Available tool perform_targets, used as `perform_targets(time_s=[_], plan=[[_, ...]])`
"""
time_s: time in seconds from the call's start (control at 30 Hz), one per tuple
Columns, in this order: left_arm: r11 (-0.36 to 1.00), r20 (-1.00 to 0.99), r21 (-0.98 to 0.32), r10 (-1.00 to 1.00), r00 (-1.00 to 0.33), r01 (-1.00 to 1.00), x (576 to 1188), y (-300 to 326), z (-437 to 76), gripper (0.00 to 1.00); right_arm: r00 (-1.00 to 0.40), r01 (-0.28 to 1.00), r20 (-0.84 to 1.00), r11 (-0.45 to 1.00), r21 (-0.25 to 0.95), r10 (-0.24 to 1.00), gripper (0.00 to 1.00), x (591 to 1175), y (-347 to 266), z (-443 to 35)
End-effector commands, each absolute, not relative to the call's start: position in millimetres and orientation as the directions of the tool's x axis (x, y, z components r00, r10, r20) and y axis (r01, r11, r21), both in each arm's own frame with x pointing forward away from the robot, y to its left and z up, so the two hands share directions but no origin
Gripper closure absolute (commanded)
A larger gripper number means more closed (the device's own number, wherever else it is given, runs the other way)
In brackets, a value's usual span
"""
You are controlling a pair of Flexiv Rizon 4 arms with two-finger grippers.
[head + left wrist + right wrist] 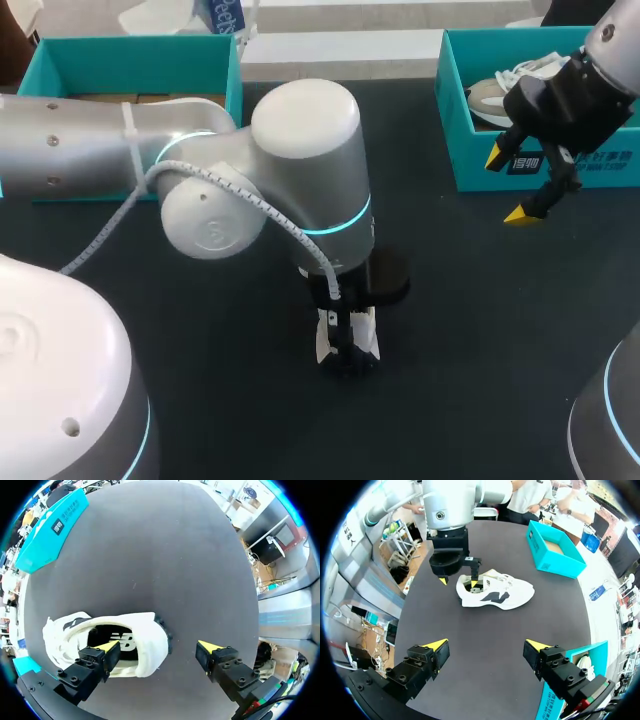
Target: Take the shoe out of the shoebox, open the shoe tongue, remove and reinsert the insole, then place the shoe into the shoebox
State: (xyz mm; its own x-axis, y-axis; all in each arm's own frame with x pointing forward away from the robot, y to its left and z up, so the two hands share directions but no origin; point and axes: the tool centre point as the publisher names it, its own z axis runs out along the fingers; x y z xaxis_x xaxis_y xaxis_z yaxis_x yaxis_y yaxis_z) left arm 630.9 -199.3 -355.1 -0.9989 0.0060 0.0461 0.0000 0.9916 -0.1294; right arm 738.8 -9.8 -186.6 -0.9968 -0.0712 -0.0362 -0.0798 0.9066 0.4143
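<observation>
In the head view, your left arm (pixel 300 170) comes down over the middle of the tabletop (pixel 480 330) and hides most of the shoe (pixel 322 345); only white slivers of it show beside the wrist. Your right claw (pixel 510 185) hangs near the far right corner, just in front of a shoebox (pixel 560 170) that holds another shoe (pixel 490 98). Its fingers are spread wide and carry nothing. A second shoebox (pixel 130 65) stands at the far left corner and looks empty, so I judge that one to be where the shoe belongs

In the left wrist view, your left claw (pixel 159 649) is wide open around the heel. One finger dips into the shoe's mouth over the dark insole (pixel 122 641); the other stands outside, clear of the heel. It has hold of nothing yet

In the right wrist view, the shoe (pixel 495 594) sits upright on its sole, well apart from the right claw (pixel 486 647), which shows only bare tabletop between its open fingers

Expect the shoe to be light, with a soft upper that gives under a pinch and a firmer sole and heel collar. The insole is probably thin and floppy, so pinch it at its heel edge and draw it up gently. You may need the right claw on the sole's sides to steady the shoe, or it could lift along with the insole
</observation>
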Motion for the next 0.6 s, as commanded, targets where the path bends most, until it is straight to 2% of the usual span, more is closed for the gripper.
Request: perform_targets(time_s=[0.03, 0.27, 0.33, 0.43, 0.53, 0.6], plan=[[0.994, 0.057, -0.112, 0.011, -0.998, 0.004, 632.6, -205.5, -376.7, 0.0, -0.997, -0.079, -0.035, 0.908, 0.412, -0.071, 0.0, 739.7, -9.0, -187.3], [0.996, 0.05, -0.09, 0.02, -0.999, 0.016, 627.0, -204.1, -390.9, 0.0, -0.997, -0.079, -0.035, 0.908, 0.412, -0.071, 0.0, 739.7, -9.0, -187.3], [0.996, 0.042, -0.085, 0.03, -0.999, 0.026, 624.7, -204.3, -394.6, 0.05, -0.997, -0.079, -0.035, 0.908, 0.412, -0.071, 0.0, 739.7, -9.0, -187.3], [0.996, 0.033, -0.077, 0.04, -0.999, 0.038, 621.9, -203.7, -399.3, 0.24, -0.997, -0.079, -0.035, 0.908, 0.412, -0.071, 0.0, 739.7, -9.0, -187.3], [0.997, 0.041, -0.066, 0.041, -0.998, 0.038, 619.8, -201.0, -403.5, 0.6, -0.997, -0.079, -0.035, 0.908, 0.412, -0.071, 0.0, 739.7, -9.0, -187.3], [0.998, 0.053, -0.055, 0.041, -0.998, 0.039, 618.5, -198.0, -403.6, 0.68, -0.997, -0.079, -0.035, 0.908, 0.412, -0.071, 0.0, 739.7, -9.0, -187.3]])
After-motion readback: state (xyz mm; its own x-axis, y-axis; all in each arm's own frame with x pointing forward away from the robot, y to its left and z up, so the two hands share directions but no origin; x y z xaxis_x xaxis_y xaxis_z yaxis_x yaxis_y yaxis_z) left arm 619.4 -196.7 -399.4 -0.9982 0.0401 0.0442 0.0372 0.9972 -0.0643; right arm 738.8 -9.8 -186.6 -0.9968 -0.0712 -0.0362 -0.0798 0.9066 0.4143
